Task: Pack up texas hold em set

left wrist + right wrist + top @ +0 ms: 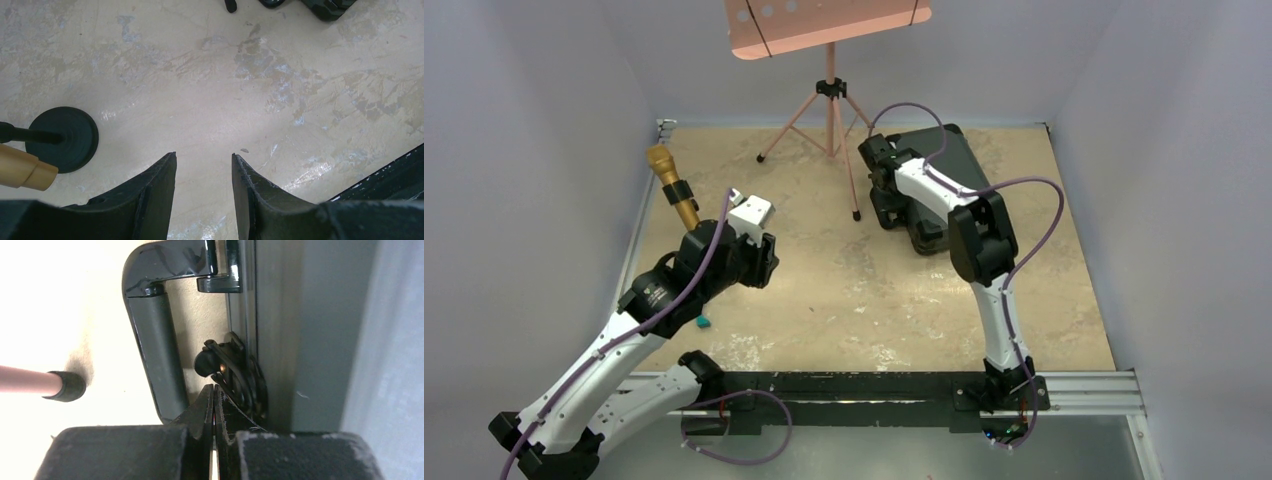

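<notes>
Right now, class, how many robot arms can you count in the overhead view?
2. The left arm is beside the gold microphone; the right arm reaches to the black case. None seems hidden.
</notes>
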Tool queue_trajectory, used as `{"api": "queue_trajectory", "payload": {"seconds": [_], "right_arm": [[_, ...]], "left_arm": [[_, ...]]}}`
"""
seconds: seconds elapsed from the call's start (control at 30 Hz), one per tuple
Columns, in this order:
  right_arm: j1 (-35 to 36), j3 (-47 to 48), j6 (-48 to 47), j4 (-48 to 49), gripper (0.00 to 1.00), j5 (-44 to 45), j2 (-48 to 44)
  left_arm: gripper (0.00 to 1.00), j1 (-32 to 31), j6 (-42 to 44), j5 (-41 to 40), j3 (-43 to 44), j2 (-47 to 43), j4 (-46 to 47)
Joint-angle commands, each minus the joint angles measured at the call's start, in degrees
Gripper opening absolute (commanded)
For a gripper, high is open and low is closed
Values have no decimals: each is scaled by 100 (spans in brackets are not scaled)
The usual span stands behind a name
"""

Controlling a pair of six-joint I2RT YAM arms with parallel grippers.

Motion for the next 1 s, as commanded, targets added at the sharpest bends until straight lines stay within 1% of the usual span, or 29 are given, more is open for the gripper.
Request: {"api": "queue_trajectory", "payload": {"seconds": [0.0,0.17,0.23,0.53,0.97], "right_arm": [[-82,364,-94,-141,0,-190,-425],[-80,285,-99,69,0,-460,-611],[-84,304,-120,153,0,-425,-635],[-88,759,-215,33,0,-200,-166],[-180,552,-169,101,0,-229,76]], "left_arm": [[49,32,-21,-3,-26,-78,177],[49,29,-17,3,-24,-74,185],[49,34,-14,3,-22,-73,185],[49,26,-13,-5,-27,-78,183],[49,32,-13,3,-20,-83,183]]}}
